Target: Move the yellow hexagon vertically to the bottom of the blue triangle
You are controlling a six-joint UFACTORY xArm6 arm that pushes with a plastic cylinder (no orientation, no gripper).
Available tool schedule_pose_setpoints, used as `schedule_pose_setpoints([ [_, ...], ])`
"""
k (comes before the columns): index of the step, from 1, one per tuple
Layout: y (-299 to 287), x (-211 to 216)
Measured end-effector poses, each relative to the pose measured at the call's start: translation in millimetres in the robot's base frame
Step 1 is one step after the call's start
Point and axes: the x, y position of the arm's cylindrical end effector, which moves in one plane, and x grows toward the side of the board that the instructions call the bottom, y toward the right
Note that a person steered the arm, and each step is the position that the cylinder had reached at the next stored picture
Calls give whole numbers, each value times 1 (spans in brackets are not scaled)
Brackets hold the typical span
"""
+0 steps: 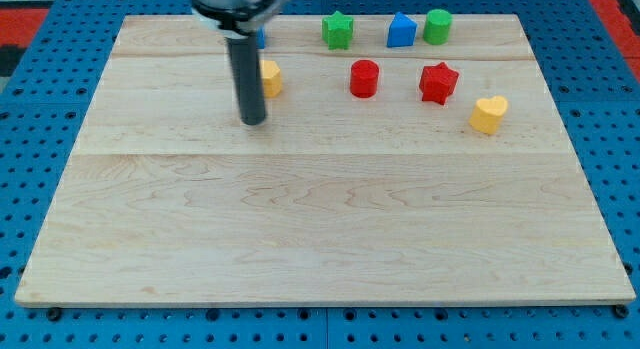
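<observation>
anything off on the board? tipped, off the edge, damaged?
Nothing stands out. All blocks sit flat on the wooden board, none off an edge. My tip rests just left of the yellow hexagon. The rod hides most of the blue block above it, so its state is unclear.

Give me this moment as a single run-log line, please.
my tip: just left-below yellow hexagon | blue block: mostly hidden behind rod, above hexagon | contact: cannot tell
</observation>
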Motion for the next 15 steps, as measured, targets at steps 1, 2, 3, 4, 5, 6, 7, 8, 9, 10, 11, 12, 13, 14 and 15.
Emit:
schedule_pose_setpoints([
  [1,-15,-29],
  [2,-16,-45],
  [3,-7,-55],
  [4,19,-57],
  [5,36,-59],
  [6,49,-65],
  [7,44,-82],
  [8,40,-98],
  [9,40,-102],
  [10,40,-102],
  [11,45,-89],
  [12,45,-74],
  [13,64,-72],
  [14,83,-72],
  [15,97,-72],
])
